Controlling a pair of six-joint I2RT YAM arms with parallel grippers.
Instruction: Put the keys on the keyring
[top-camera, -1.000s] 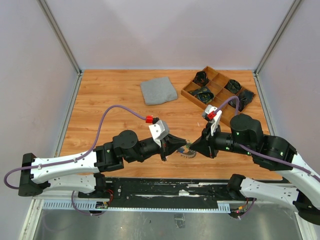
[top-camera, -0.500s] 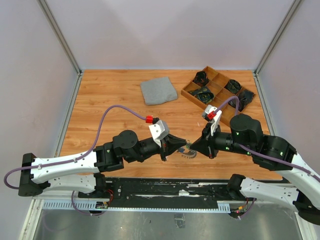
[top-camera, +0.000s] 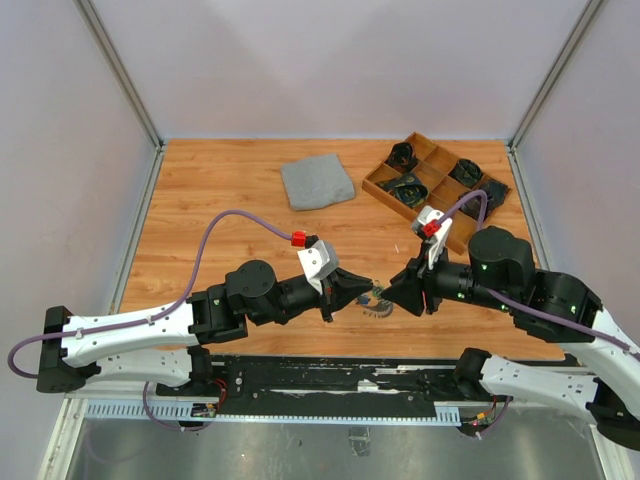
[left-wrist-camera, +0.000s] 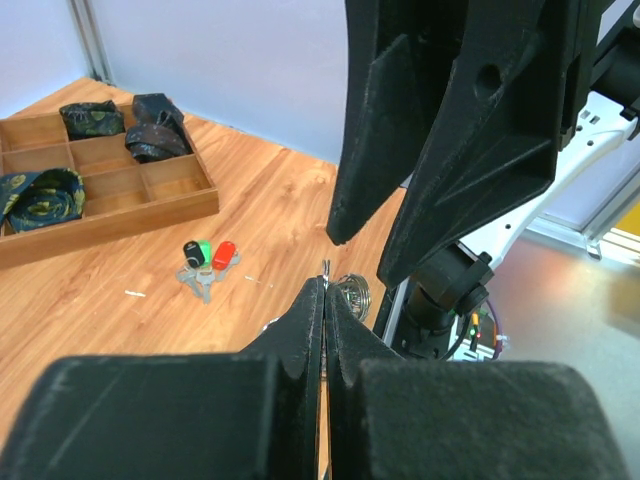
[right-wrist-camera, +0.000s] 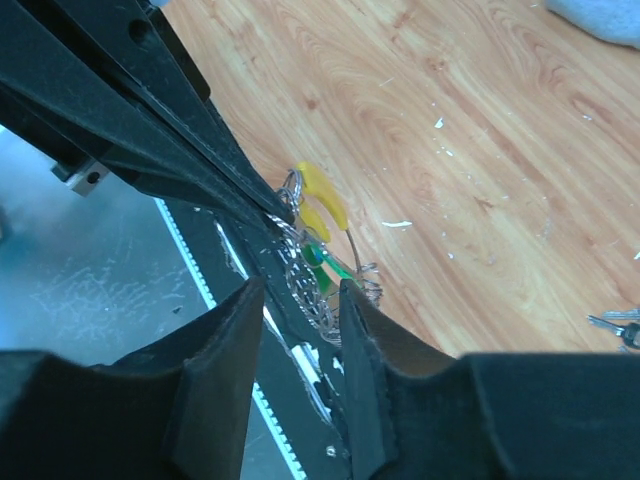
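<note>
The keyring (top-camera: 378, 302) hangs just above the table's near edge, between my two grippers. My left gripper (top-camera: 362, 290) is shut on its thin wire, which pokes out at the closed fingertips (left-wrist-camera: 325, 285) in the left wrist view, with a silvery coil (left-wrist-camera: 352, 292) just beyond. In the right wrist view the jagged keyring (right-wrist-camera: 305, 262) carries a yellow-headed key (right-wrist-camera: 322, 197) and a green one (right-wrist-camera: 332, 268). My right gripper (right-wrist-camera: 300, 290) stands open right in front of the ring, gripping nothing. Loose keys (left-wrist-camera: 205, 262) with black, green and red heads lie on the wood near the tray.
A wooden compartment tray (top-camera: 385, 190) holding dark bundles stands at the back right. A folded grey cloth (top-camera: 317, 181) lies at the back centre. A black rail (top-camera: 330, 375) runs below the table's near edge, right under the ring.
My right gripper has opened and drawn back slightly to the right, away from the ring. The left arm has stayed still, shut on the ring.
</note>
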